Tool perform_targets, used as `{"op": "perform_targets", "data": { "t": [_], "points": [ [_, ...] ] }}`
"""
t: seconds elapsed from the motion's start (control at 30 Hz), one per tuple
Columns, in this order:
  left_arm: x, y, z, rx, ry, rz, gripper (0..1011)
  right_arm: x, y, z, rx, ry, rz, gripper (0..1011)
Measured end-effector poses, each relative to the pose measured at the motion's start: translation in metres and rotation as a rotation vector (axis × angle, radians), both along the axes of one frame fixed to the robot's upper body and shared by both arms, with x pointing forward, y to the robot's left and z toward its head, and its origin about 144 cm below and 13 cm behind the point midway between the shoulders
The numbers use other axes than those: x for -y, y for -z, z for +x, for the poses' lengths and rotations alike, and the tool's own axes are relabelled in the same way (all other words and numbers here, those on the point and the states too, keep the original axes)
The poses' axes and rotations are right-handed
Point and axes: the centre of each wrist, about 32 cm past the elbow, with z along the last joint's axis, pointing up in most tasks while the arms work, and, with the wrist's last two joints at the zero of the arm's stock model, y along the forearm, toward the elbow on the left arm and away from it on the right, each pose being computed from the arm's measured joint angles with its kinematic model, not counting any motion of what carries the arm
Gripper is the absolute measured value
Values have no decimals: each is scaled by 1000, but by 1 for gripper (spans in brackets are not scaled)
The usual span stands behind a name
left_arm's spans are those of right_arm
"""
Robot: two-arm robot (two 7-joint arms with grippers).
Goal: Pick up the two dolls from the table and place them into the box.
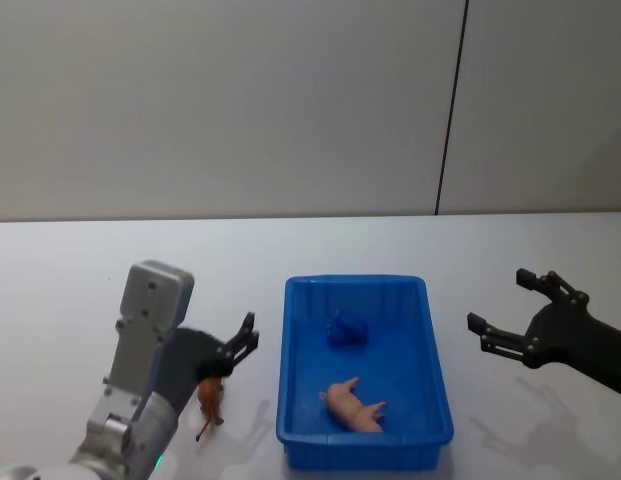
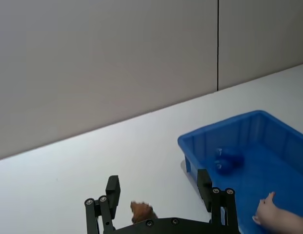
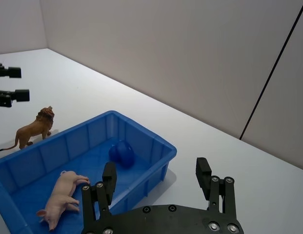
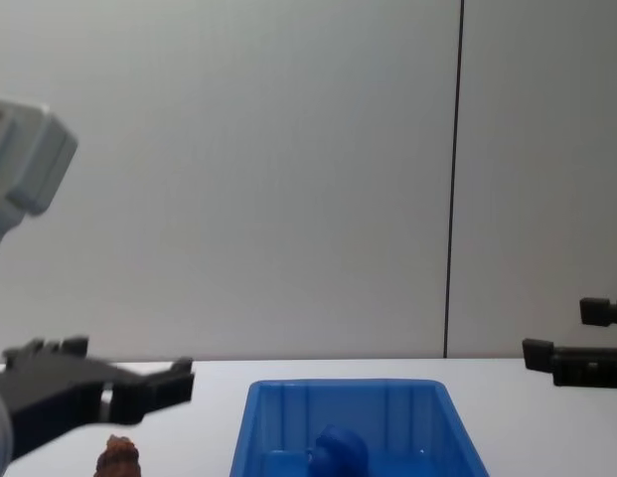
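The box (image 1: 431,352) sits on the white desk (image 1: 70,270), toward its near edge and close to the middle. Inside the box lie two toys: a blue doll (image 1: 347,329) near the middle of the floor, toward the far wall, and a pink pig (image 1: 354,405) on its side near the front wall. The two are apart from each other.

The lion (image 1: 210,399), a reddish-brown doll, stands upright on the desk just outside the left wall of the box, near the front left corner; it does not touch the box.

The left end effector (image 1: 240,353) hovers above the lion, fingers spread apart, holding nothing. In the left wrist view the lion's head (image 2: 141,210) shows between the open fingers, below them.

The right end effector (image 1: 500,310) hangs above the desk to the right of the box, well apart from it, fingers spread, empty
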Motion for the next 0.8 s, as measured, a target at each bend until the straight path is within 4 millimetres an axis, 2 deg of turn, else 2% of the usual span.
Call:
{"op": "perform_targets", "data": {
  "t": [0.33,0.8],
  "points": [
    [-6,16,-6,-84,-25,-26,1001,1,0,0,1,0,0,1001],
    [-13,40,5,-182,-7,-34,1001,1,0,-1,1,1,0,1001]
  ]
}}
